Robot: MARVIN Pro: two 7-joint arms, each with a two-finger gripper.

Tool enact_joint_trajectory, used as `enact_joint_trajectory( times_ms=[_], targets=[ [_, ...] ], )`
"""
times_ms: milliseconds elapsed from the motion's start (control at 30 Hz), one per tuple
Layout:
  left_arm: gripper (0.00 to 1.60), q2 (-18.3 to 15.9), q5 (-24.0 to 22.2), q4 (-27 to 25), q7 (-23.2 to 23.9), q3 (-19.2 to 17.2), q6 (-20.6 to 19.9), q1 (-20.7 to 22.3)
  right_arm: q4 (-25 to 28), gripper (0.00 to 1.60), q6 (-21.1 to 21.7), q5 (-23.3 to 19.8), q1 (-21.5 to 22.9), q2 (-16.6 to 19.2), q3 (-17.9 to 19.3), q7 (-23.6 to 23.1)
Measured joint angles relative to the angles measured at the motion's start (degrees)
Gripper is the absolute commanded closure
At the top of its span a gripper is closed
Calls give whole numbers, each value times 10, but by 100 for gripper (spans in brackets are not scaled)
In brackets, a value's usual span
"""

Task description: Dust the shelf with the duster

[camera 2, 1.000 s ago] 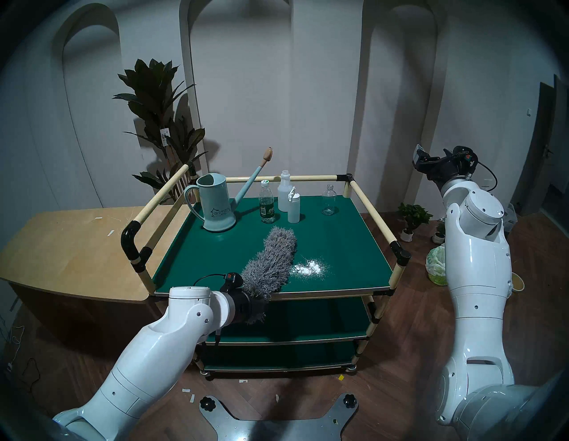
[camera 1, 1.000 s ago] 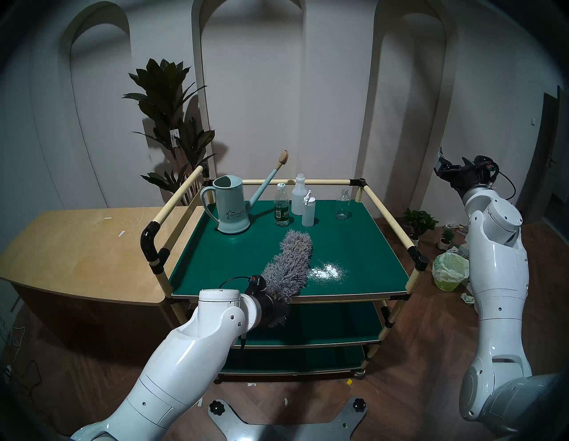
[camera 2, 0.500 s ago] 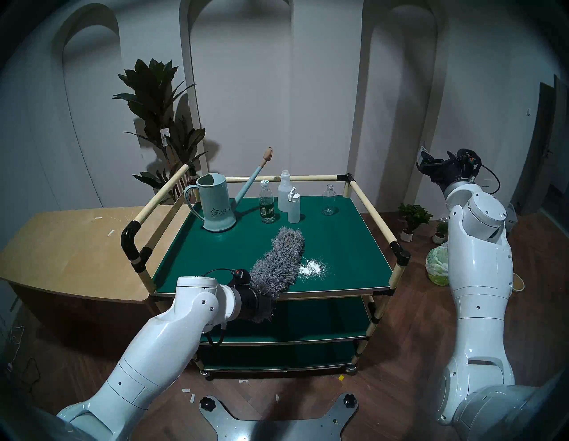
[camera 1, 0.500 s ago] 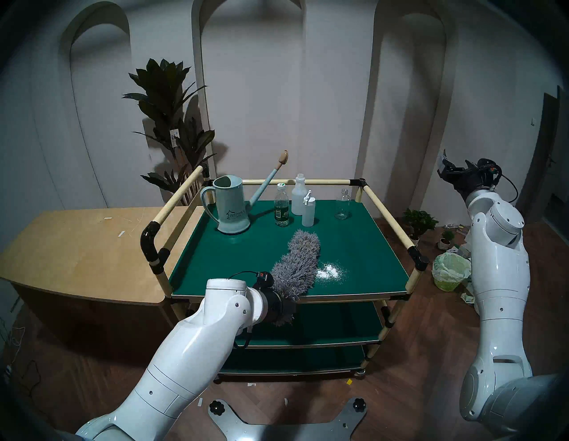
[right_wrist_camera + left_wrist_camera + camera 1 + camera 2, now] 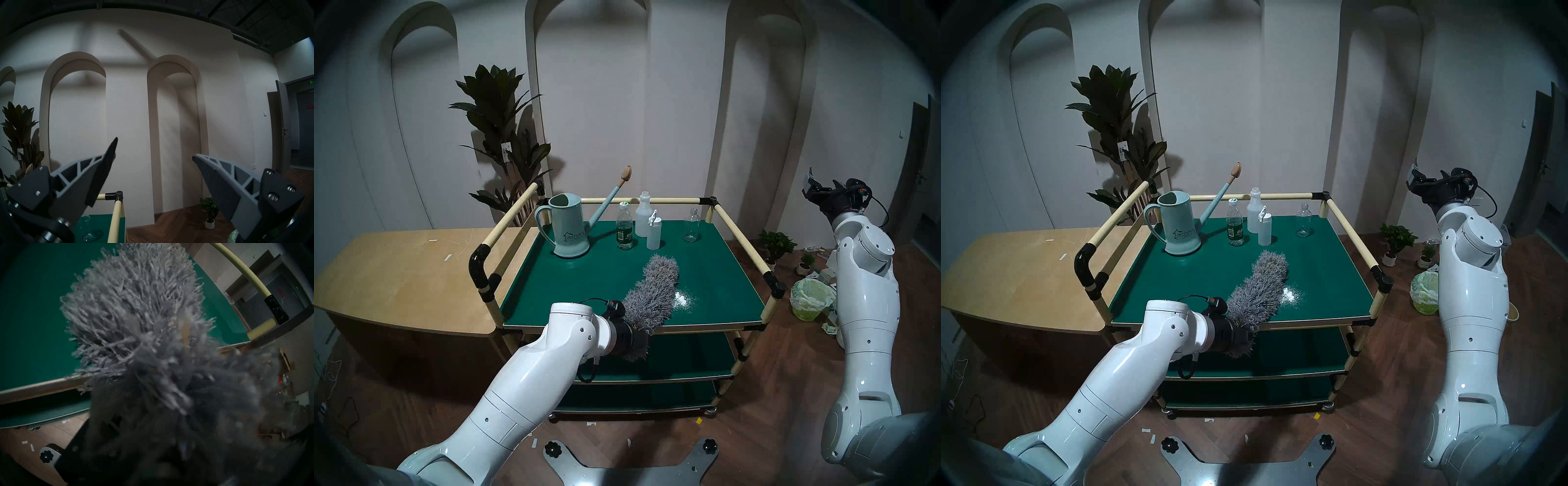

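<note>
Your left fingers [image 5: 636, 341] are buried in grey fluff, clamped tight on the near end of the duster [image 5: 653, 293], so you can't really see them, not even in the left wrist view, where the duster [image 5: 136, 310] fills most of the picture. From that grip the duster runs up and away across the shelf [image 5: 572, 288], lying on the green top and angled toward the far right. Its near end hangs over the shelf's front edge. Just beside its right flank sits a small patch of white powder [image 5: 683, 298], touching the fluff, partly tucked under it.

Further back on the shelf you've got a pale blue watering can [image 5: 568, 227], a clear bottle with a green label [image 5: 624, 230], two white bottles [image 5: 648, 225] close together, and a small glass bottle [image 5: 691, 225] off to the right. All stand upright, well apart from the duster.

Your right fingers [image 5: 153, 152] are spread wide with nothing between them, held up high off to the right of the cart, pointing at the wall. A tan worktop [image 5: 398, 271] sits left of the cart.
</note>
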State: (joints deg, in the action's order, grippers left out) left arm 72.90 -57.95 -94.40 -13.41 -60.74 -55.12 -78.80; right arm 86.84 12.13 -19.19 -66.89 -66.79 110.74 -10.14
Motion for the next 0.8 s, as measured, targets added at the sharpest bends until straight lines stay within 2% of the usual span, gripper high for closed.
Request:
enact_joint_trajectory(
  times_ms=[233,800],
  targets=[
    [160,-7,-7,10,27,26,0,20,-8,0,-4,4,0,2,2,-2],
    [160,-62,-39,14,132,112,0,65,-33,0,-15,16,3,4,2,-8]
  ],
)
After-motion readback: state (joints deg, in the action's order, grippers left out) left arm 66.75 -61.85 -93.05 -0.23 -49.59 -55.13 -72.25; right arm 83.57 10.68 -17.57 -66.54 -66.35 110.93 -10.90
